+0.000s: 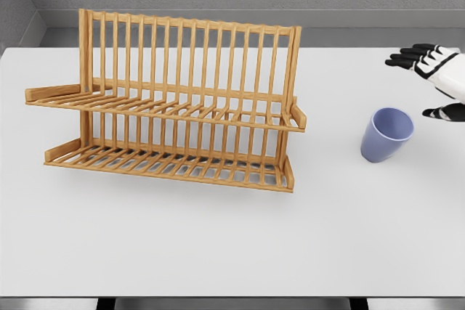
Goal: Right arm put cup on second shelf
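A light blue cup (386, 134) stands upright on the white table (218, 245), right of the rack, its mouth facing up. A two-tier wooden dish rack (171, 103) occupies the left and middle; its upper shelf (167, 110) and lower shelf (167, 165) carry nothing. My right hand (430, 81) enters at the right edge, above and to the right of the cup, fingers spread and apart from it. It holds nothing. The left arm does not show.
A grey wall runs behind the table. The table's front edge lies near the bottom of the picture. Bare tabletop stretches between the rack and the cup and in front of both.
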